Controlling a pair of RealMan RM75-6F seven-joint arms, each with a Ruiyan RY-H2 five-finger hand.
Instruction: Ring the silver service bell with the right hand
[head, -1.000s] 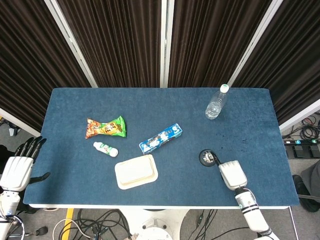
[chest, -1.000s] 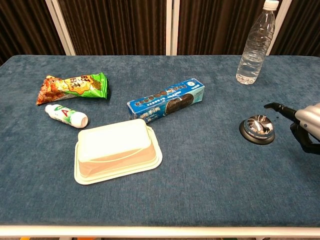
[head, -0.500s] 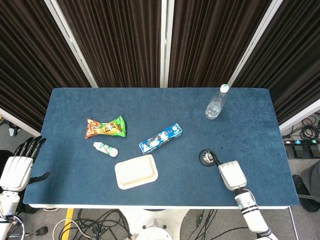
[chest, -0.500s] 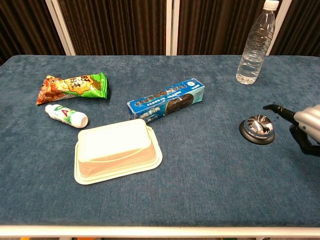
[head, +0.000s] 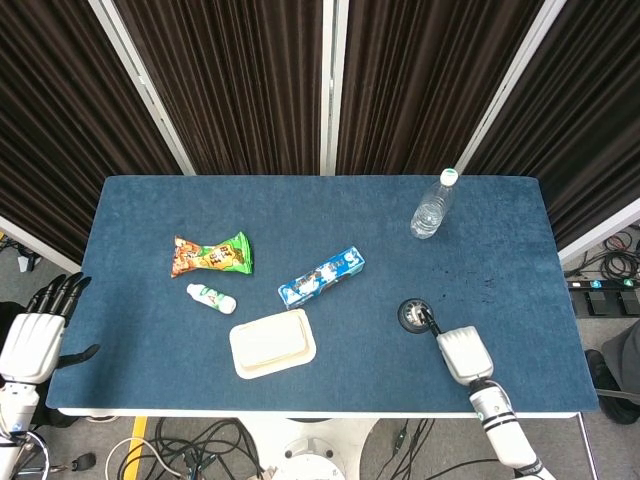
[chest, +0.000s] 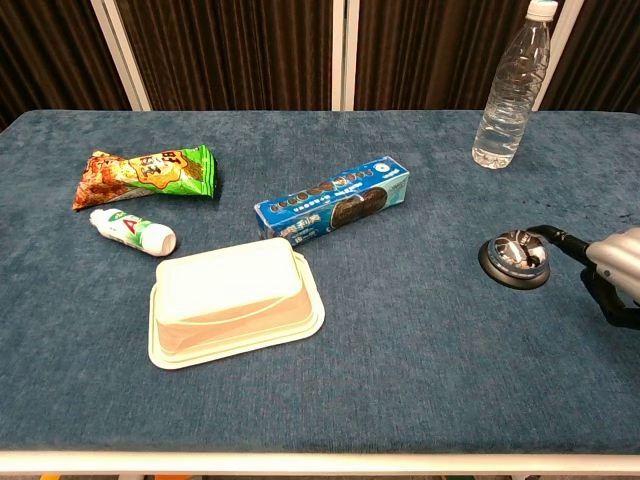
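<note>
The silver service bell (head: 413, 314) (chest: 514, 256) sits on its black base at the right front of the blue table. My right hand (head: 463, 353) (chest: 615, 268) lies just right of it and nearer the front edge, with one black finger stretched out toward the bell's top. In the chest view that fingertip (chest: 535, 232) is at the dome's upper right edge; whether it touches is unclear. The hand holds nothing. My left hand (head: 36, 330) hangs off the table's left edge, fingers extended and apart, empty.
A clear water bottle (head: 432, 205) stands at the back right. A blue cookie box (head: 321, 277), a cream lidded container (head: 272, 342), a small white bottle (head: 210, 297) and a green-orange snack bag (head: 211, 254) lie across the middle and left.
My right hand slid slightly toward the front edge and its outstretched finger dropped lower and closer to the bell's top. The left hand has not moved.
</note>
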